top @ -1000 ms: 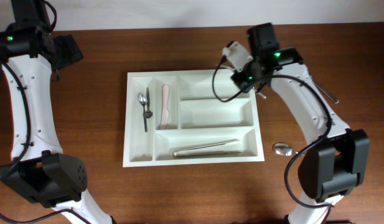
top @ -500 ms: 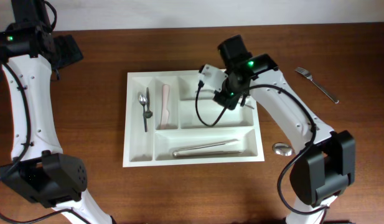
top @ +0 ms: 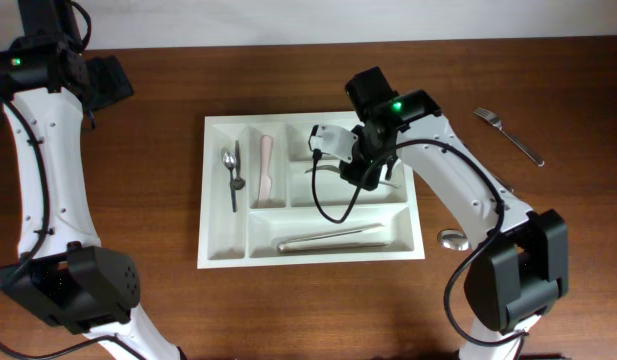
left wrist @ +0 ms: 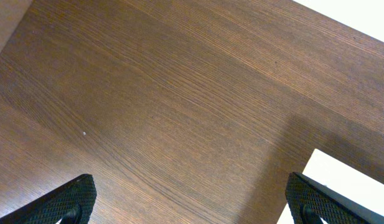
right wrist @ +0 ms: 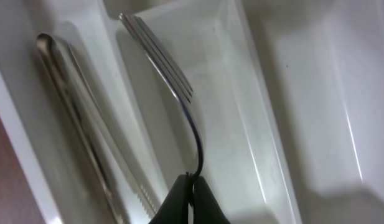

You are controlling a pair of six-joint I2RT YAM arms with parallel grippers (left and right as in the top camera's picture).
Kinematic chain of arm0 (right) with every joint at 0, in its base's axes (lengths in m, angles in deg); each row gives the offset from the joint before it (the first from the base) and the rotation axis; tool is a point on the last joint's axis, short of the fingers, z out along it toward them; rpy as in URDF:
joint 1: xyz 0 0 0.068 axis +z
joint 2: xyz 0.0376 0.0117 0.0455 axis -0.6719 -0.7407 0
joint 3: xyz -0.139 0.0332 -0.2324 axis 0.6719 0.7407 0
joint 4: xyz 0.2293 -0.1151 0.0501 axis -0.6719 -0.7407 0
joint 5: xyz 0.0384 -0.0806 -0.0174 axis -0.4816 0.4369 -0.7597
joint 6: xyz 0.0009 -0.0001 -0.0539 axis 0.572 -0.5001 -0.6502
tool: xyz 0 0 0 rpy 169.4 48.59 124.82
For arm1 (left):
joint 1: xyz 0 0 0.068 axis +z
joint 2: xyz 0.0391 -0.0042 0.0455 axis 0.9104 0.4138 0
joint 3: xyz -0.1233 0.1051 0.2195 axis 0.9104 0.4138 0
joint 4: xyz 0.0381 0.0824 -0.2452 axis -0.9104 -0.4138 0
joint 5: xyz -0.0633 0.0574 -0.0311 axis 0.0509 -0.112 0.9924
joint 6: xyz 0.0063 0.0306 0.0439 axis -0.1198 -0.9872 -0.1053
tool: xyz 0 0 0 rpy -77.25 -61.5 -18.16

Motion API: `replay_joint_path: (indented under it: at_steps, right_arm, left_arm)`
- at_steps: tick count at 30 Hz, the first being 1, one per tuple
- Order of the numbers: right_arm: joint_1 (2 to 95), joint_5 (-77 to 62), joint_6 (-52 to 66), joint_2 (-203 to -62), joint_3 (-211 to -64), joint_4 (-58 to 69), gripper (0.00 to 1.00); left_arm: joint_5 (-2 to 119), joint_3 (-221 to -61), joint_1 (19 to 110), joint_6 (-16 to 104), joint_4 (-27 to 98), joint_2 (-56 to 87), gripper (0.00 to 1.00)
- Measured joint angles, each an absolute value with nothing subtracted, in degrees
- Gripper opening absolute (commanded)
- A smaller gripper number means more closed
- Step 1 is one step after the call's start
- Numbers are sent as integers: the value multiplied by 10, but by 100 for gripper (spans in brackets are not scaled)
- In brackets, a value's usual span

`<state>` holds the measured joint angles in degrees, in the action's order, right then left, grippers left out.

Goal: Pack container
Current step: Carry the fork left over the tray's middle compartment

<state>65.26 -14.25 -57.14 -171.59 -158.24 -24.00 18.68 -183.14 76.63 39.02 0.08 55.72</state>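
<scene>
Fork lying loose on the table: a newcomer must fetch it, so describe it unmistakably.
From the white tray mid-table, look right toward the far corner. The fork lies slanted on bare wood there; the other fork hangs in the right gripper over the tray.

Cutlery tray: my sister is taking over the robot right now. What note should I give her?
Left gripper: open, empty, over bare table past the tray's far left corner.
Right gripper: shut on a fork, held over a short middle compartment of the cutlery tray.
Done: two small spoons in the leftmost slot, pale utensil in the next slot, long metal utensil in the long compartment.
Left: set this fork down, then pack the second fork, the spoon and the other utensil lying on the table right of the tray.
</scene>
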Motion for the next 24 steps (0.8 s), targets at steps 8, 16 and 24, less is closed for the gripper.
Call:
replay_joint_path:
  at_steps: [8, 16, 24]
  right_arm:
    - [653, -155, -597, -1718, -1524, -170, 4]
    - [653, -158, -600, -1741, -1521, -159, 7]
    - [653, -158, -593, -1742, -1519, -138, 38]
  left_arm:
    - [187, -1831, 766, 390, 1, 557, 99]
    - [187, -1831, 766, 390, 1, 557, 99]
    - [187, -1831, 766, 390, 1, 557, 99]
